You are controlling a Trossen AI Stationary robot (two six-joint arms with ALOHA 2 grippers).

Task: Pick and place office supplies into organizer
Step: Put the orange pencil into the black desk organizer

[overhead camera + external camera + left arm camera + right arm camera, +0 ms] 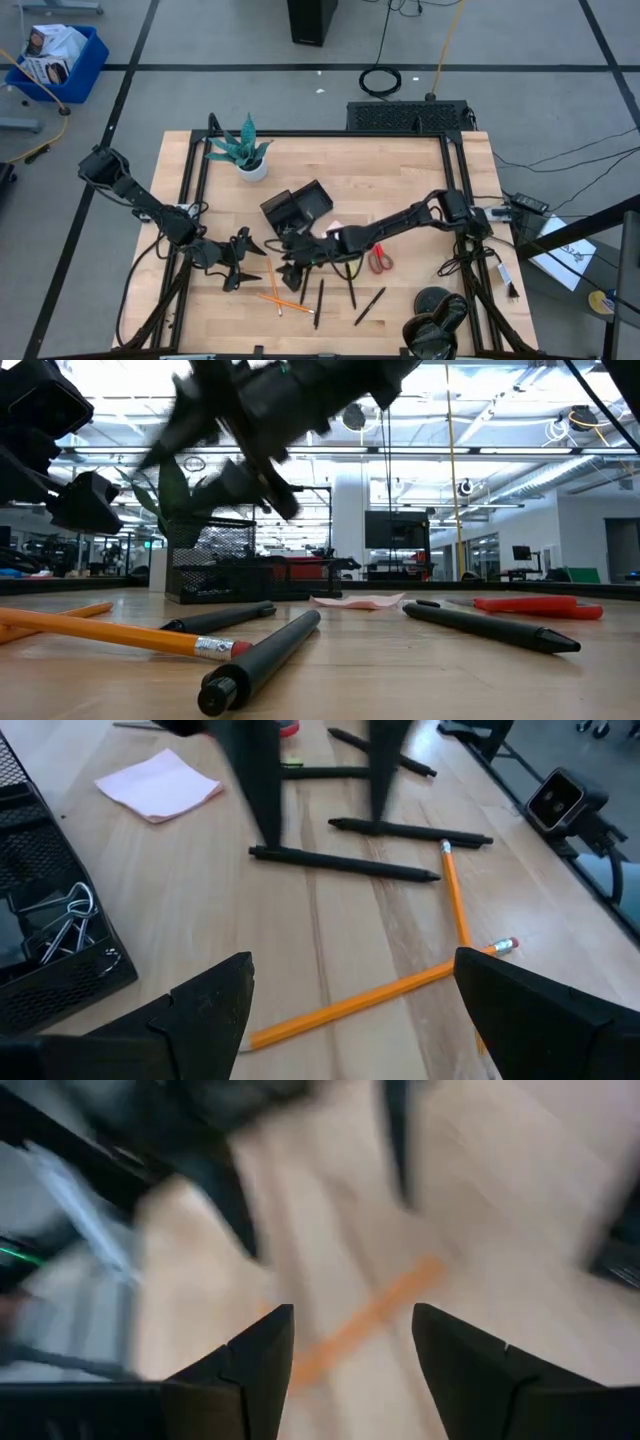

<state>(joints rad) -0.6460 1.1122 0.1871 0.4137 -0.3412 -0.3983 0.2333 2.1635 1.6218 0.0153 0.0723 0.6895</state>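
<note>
The black wire-mesh rectangular organizer tray [297,209] serves as the landmark, and everything loose lies on the near side of it, toward the table's front edge.

Nearest the front edge, and farthest from the tray, lie scattered slim black pens, with the two orange wooden pencils [279,299], crossing each other, just beside them. The red-handled scissors [380,260] sit off the tray's near right corner. The pink square sticky-note pad [158,784] rests closer to the tray, on bare wood.

The right gripper [291,272] hovers just in front of the tray, above the pens and pencils. Its fingers [258,1348] stand partly apart with nothing between them; an orange pencil shows in the gap below.

The left gripper [240,268] waits off the tray's near left corner, spread wide and empty.

To pick well, I judge the right gripper should:
- choose one item clear of the crossing
- turn so its fingers straddle the shaft crosswise
- descend until the tips almost meet the wood before closing
- grip near the middle so the shaft stays level when carried back to the tray
</note>
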